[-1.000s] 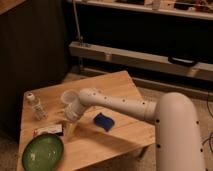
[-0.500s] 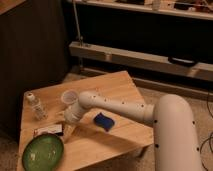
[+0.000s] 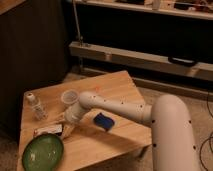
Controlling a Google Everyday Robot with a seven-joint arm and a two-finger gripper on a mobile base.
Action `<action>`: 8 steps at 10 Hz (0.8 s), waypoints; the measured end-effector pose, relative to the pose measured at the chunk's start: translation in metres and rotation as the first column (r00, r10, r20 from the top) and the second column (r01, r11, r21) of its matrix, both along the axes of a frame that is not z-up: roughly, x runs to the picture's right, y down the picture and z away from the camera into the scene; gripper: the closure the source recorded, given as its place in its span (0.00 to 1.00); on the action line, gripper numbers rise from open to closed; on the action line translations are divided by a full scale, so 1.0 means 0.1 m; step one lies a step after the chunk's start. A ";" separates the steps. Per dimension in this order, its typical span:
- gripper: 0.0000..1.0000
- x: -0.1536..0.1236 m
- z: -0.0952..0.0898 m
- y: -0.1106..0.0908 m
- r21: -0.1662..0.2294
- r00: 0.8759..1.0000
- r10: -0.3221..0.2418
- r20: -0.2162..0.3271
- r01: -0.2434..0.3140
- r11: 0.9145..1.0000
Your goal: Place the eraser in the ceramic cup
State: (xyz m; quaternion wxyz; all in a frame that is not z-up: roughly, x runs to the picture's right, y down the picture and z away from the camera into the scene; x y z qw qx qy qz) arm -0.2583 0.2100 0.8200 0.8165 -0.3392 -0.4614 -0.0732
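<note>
Wooden tabletop (image 3: 120, 87) is seen before a dark shelf unit (image 3: 150, 30). White arm (image 3: 120, 107) is stretched from right to left. The claw (image 3: 67, 128) is set low at near left, just right of the eraser (image 3: 48, 130), which is laid flat on the wood, just beyond the green plate (image 3: 42, 152). It is half open; whether it is closing cannot be told. Upright, the ceramic cup (image 3: 69, 96) is found just beyond the arm, with the blue block (image 3: 103, 121) to the right.

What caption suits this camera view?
Robot claw beside the eraser on a wooden table, with the white cup behind it.
</note>
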 end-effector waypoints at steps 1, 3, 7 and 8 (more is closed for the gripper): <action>0.72 0.00 0.02 0.00 -0.010 1.000 0.000 -0.007 0.000 1.000; 0.91 0.00 0.04 0.00 -0.018 1.000 -0.002 -0.014 0.002 1.000; 1.00 0.19 -0.15 -0.31 0.001 0.998 0.049 -0.029 -0.049 0.999; 1.00 0.29 -0.29 -0.50 0.011 0.996 0.079 -0.030 -0.079 0.997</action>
